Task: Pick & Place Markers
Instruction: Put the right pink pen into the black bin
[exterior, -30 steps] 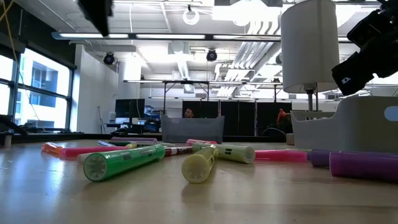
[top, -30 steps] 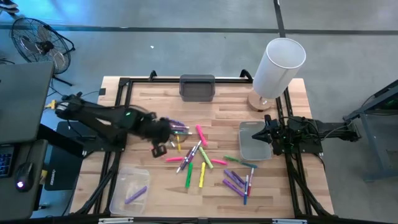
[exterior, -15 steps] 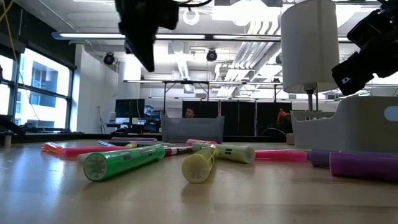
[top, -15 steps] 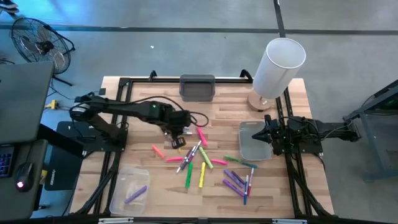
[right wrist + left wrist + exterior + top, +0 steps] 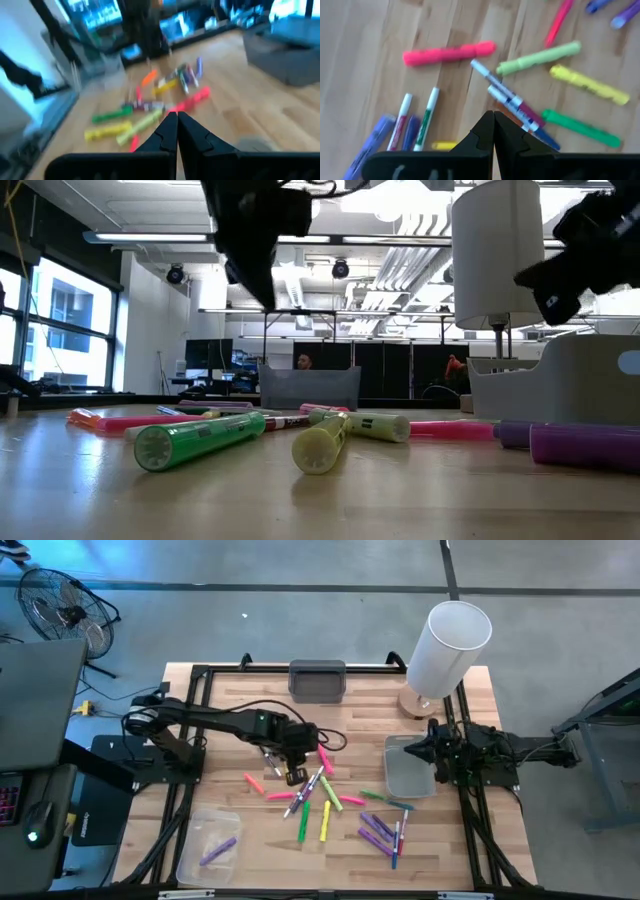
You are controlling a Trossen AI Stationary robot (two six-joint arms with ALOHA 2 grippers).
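Markers (image 5: 325,802) in pink, green, yellow, purple and white lie scattered flat on the middle of the wooden table; they also show in the low view (image 5: 200,442) and both wrist views (image 5: 447,52) (image 5: 150,107). My left gripper (image 5: 293,774) (image 5: 493,116) hangs shut above the left side of the scatter, just over two white-barrelled markers (image 5: 512,102), touching nothing. My right gripper (image 5: 413,751) (image 5: 177,116) is shut and empty above the grey tray (image 5: 405,780) at the table's right.
A clear tray (image 5: 205,840) at the near left holds a purple marker (image 5: 218,852). A dark grey bin (image 5: 317,680) stands at the far edge, and a tall white lamp (image 5: 448,640) at the far right. Bare wood lies near the far left.
My left gripper has swung from the scatter's left edge toward the table's right, over the markers, staying shut; an orange marker it covered now shows. My right arm has shifted slightly above the grey tray. No marker has moved.
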